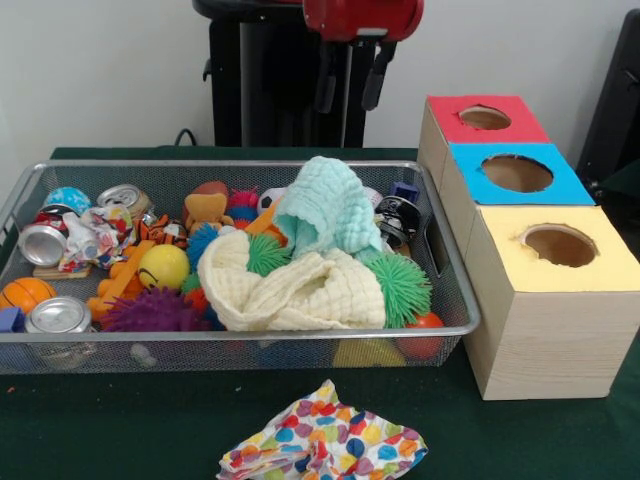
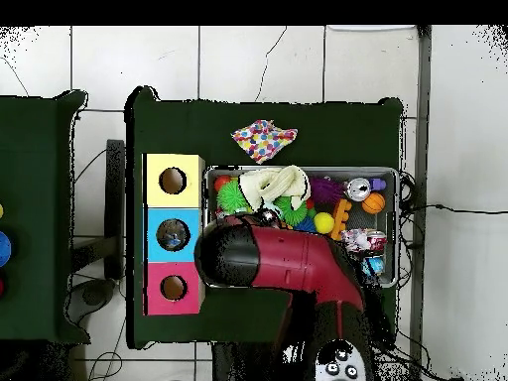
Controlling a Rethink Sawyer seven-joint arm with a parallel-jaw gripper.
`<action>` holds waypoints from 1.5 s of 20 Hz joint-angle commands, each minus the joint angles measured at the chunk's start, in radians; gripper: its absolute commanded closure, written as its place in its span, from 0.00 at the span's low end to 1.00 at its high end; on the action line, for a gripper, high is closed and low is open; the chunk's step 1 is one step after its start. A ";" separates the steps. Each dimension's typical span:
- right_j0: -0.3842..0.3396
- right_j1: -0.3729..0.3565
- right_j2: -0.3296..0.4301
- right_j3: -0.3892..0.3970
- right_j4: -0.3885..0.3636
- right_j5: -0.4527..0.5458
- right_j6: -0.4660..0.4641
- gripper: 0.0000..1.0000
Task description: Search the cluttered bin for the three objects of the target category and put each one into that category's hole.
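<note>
My gripper (image 1: pixel 350 88) hangs open and empty above the back edge of the wire mesh bin (image 1: pixel 240 331), clear of its contents. On top of the clutter lie a mint knitted cloth (image 1: pixel 325 205) and a cream cloth (image 1: pixel 290 290). Around them are a green spiky ball (image 1: pixel 400 285), a purple spiky ball (image 1: pixel 150 312), a yellow ball (image 1: pixel 163 266) and crushed cans (image 1: pixel 58 316). To the right stands the wooden box with a red hole (image 1: pixel 485 118), a blue hole (image 1: pixel 517 173) and a yellow hole (image 1: pixel 560 245). In the overhead view the arm (image 2: pixel 288 260) hides the gripper and part of the bin (image 2: pixel 397 228).
A polka-dot cloth (image 1: pixel 325 445) lies on the green table in front of the bin, also seen as the polka-dot cloth (image 2: pixel 264 139) from overhead. The box (image 2: pixel 173 235) stands close against the bin's side. A small basketball (image 1: pixel 22 293) rests at the bin's left end.
</note>
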State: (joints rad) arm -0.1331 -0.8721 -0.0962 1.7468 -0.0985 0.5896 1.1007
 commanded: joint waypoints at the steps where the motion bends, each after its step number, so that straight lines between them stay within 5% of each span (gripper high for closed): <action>1: -0.102 0.055 0.218 -0.002 -0.059 -0.029 -0.087 0.00; 10: -0.166 0.050 0.308 0.049 -0.066 -0.075 -0.057 0.00; 30: -0.199 0.094 0.348 0.041 -0.178 -0.125 0.017 0.00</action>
State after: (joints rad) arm -0.3080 -0.8209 0.1684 1.7556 -0.2065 0.4878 1.1007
